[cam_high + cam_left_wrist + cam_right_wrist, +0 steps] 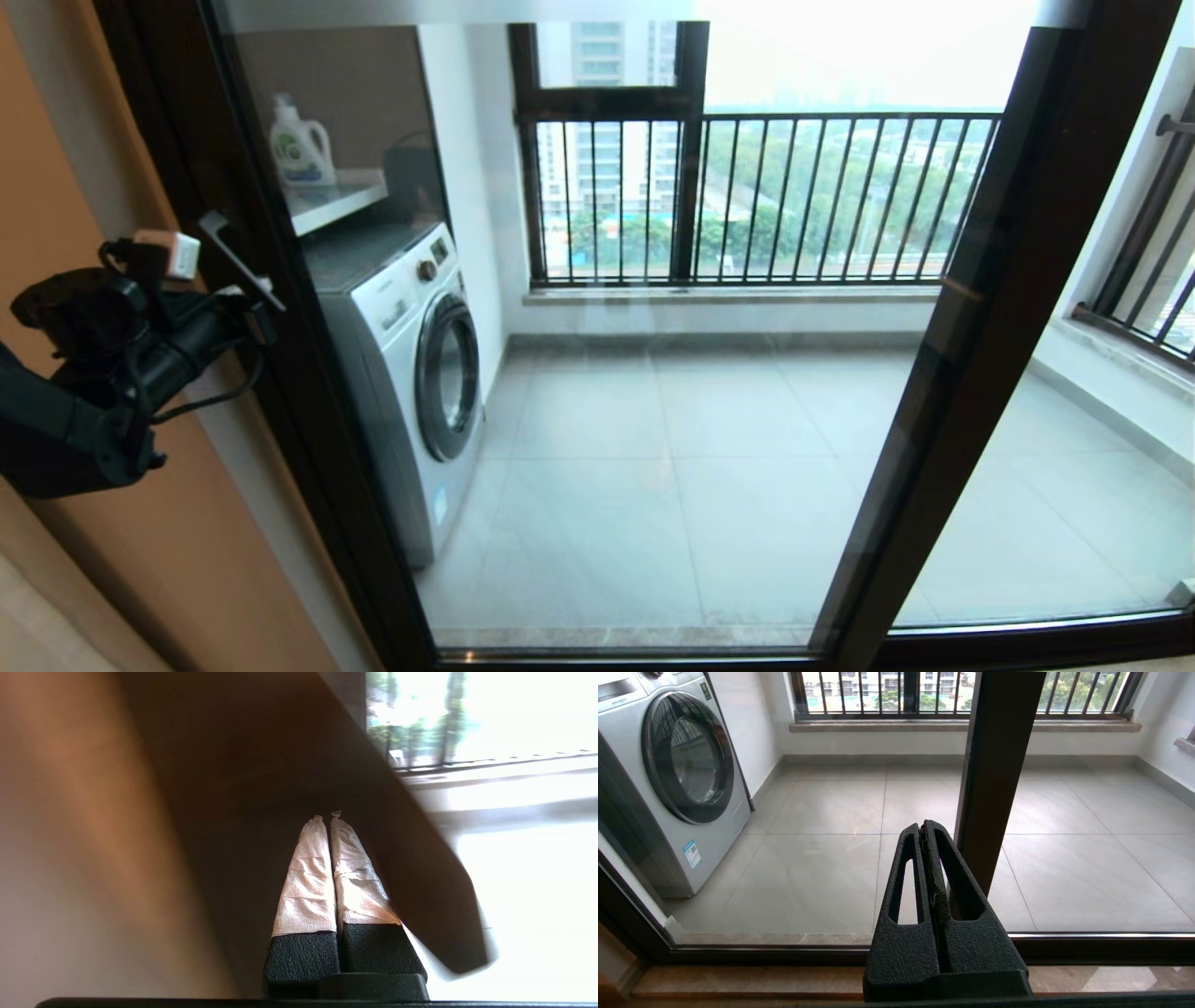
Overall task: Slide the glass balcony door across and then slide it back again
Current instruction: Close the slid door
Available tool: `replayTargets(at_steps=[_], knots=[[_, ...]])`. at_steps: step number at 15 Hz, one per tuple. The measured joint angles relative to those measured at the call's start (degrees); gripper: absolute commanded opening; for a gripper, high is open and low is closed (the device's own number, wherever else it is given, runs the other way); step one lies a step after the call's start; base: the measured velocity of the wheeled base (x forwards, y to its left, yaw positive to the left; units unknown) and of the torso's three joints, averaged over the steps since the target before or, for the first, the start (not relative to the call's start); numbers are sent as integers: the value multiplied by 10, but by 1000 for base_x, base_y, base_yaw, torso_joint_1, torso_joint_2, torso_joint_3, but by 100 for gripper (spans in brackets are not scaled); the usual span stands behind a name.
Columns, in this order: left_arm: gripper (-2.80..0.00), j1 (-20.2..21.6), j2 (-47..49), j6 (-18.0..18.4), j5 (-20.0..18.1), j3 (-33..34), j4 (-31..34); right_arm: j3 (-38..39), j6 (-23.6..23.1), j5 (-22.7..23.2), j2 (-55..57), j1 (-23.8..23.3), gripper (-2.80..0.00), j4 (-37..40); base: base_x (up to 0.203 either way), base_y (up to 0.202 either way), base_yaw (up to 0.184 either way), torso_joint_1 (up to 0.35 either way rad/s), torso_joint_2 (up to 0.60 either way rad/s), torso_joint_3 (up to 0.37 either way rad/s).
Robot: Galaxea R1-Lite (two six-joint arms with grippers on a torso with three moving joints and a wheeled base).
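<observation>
The glass balcony door [653, 420] fills the head view, a clear pane in a slim dark frame. Its dark bar handle [241, 263] juts from the left upright. My left gripper [185, 254] is shut with nothing between its white-taped fingers [306, 877]. Their tips are moving close to the dark upright [261, 765], right beside the handle [420, 858]. My right gripper [924, 828] is shut and empty. It hangs low in front of the door glass [822, 868], next to another dark upright [999, 765], and is out of the head view.
Behind the glass stand a white washing machine [411, 364], a shelf with a detergent bottle [301, 145], and a black window frame with railing bars [747, 196]. An orange-brown wall [140, 560] lies left of the door. The floor track [738, 952] runs along the bottom.
</observation>
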Motion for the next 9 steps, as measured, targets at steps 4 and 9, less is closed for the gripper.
replayTargets(at_steps=[4, 9], knots=[[-280, -21, -8, 0, 23, -6, 16, 0, 0, 0, 0, 0, -280, 0, 0, 0, 0, 0, 0, 0], [-280, -48, -29, 0, 33, -25, 45, 0, 0, 0, 0, 0, -280, 0, 0, 0, 0, 0, 0, 0]])
